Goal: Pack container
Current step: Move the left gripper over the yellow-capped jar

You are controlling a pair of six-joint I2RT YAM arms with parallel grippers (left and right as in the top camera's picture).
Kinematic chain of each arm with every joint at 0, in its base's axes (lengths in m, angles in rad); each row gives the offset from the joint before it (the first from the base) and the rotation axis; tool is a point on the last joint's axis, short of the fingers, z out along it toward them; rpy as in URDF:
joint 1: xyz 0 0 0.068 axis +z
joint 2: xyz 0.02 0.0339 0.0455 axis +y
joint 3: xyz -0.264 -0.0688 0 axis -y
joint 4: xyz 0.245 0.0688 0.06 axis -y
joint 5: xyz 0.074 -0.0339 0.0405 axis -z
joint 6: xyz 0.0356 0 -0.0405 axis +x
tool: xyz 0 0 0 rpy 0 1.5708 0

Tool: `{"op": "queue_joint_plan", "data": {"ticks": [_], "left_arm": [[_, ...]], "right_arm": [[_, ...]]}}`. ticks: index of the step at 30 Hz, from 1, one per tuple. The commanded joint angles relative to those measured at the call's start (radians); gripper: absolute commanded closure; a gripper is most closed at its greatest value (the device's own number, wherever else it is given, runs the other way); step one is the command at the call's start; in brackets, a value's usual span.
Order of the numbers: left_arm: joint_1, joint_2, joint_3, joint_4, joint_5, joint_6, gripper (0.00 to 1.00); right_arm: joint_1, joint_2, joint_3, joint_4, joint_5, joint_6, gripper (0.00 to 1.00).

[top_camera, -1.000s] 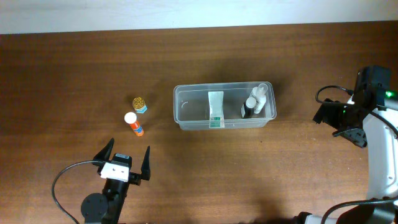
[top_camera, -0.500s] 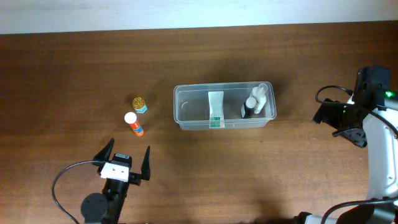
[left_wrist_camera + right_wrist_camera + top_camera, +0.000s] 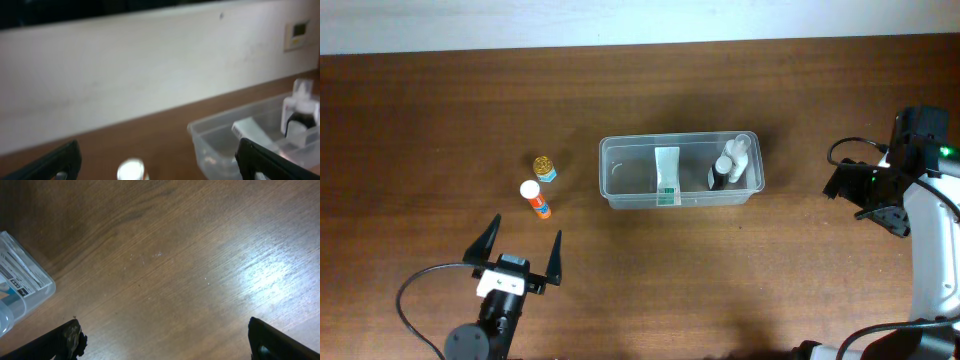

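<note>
The container [image 3: 620, 141], a clear rectangular bin, stands mid-table. In it lie a white tube with a green end [image 3: 667, 175] and a dark bottle with a white cap [image 3: 728, 168]. To its left on the wood stand an orange stick with a white cap [image 3: 534, 198] and a small gold-capped bottle [image 3: 544, 166]. My left gripper [image 3: 523, 242] is open near the front edge, just short of the orange stick, whose cap [image 3: 131, 170] shows between the fingers with the container [image 3: 220, 137] beyond. My right gripper [image 3: 165, 342] hangs open over bare wood, right of the container's corner [image 3: 25, 287].
A pale wall [image 3: 150, 65] runs behind the table's far edge. The right arm's body and cable [image 3: 905, 190] occupy the table's right side. Bare brown wood [image 3: 770, 270] lies in front of the container.
My left wrist has risen slightly, its fingers still spread. The right arm and all the objects have stayed put.
</note>
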Motion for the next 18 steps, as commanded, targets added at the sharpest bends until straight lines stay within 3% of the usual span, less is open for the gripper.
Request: {"op": "queue_joint_plan", "data": {"ticks": [1,6,10,16,18], "left_arm": [[0.004,-0.007,0.019,0.06,0.061,-0.042,0.01],[0.005,0.017,0.108,0.072,0.047,-0.097,0.01],[0.005,0.122,0.248,-0.02,0.027,-0.097,0.01],[0.005,0.505,0.632,-0.301,0.046,-0.096,0.01],[0.005,0.725,0.853,-0.473,0.151,-0.039,0.01]], "right_arm": [[-0.004,-0.001,-0.009,0.003,-0.005,0.013,0.02],[-0.004,-0.001,-0.009,0.003,-0.005,0.013,0.02],[-0.004,-0.001,-0.009,0.003,-0.005,0.013,0.02],[-0.004,-0.001,-0.009,0.003,-0.005,0.013,0.02],[-0.004,-0.001,-0.009,0.003,-0.005,0.013,0.02]]}}
